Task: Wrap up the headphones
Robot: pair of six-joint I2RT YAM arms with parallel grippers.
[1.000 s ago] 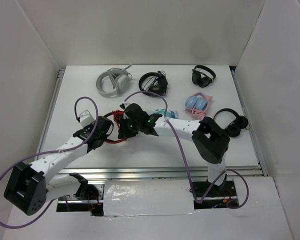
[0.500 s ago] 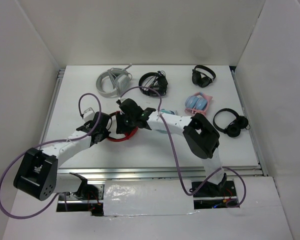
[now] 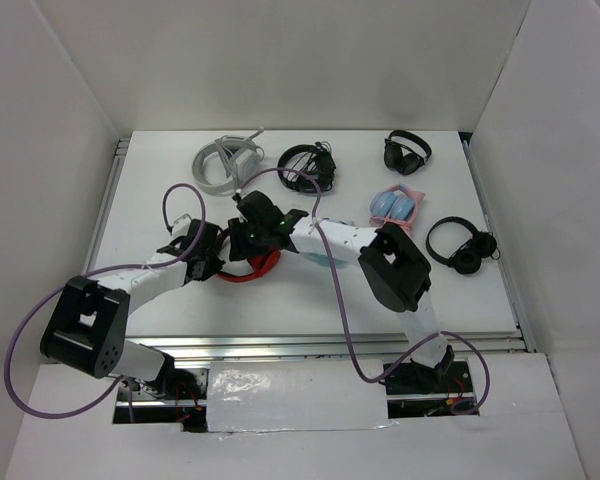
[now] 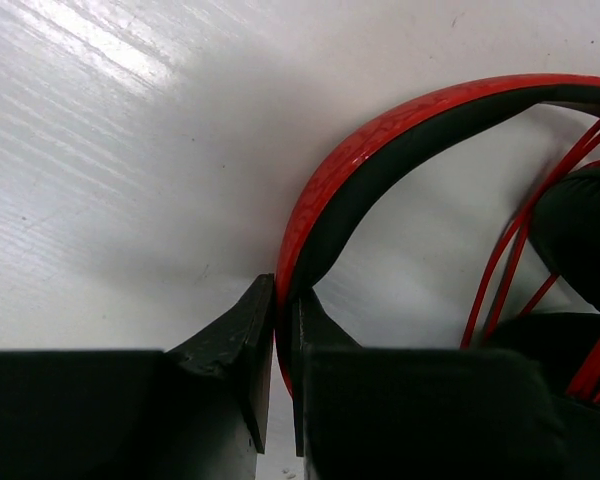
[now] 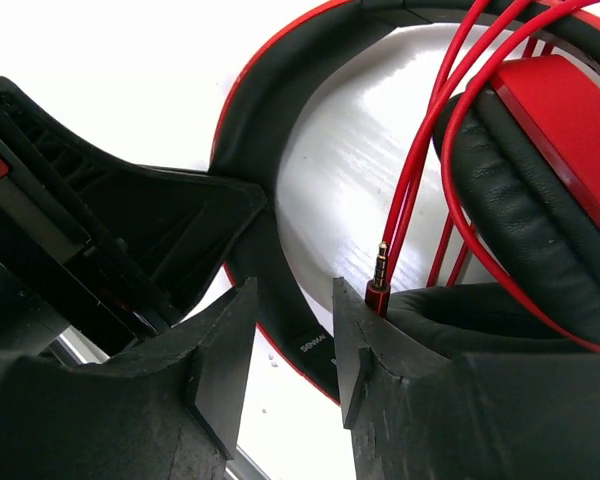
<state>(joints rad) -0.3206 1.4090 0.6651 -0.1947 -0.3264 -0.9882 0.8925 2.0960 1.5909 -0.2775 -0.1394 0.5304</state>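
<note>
Top external view: my red headphones (image 3: 265, 268) lie on the white desk (image 3: 310, 300), left of centre, with both my claws on them. My left claw (image 4: 283, 300) is pinched shut on the red-and-black headband (image 4: 380, 130) — the fingers clamp the band's edge. The thin red cable (image 5: 430, 150) loops over a black-padded earcup (image 5: 540, 200), its jack plug (image 5: 379, 272) just beside a finger of my right claw (image 5: 292, 300) — those jaws stand apart, gripping nothing, the headband showing in the gap. Grey headphones (image 3: 225, 163) and black headphones (image 3: 307, 166) lie farther back.
</note>
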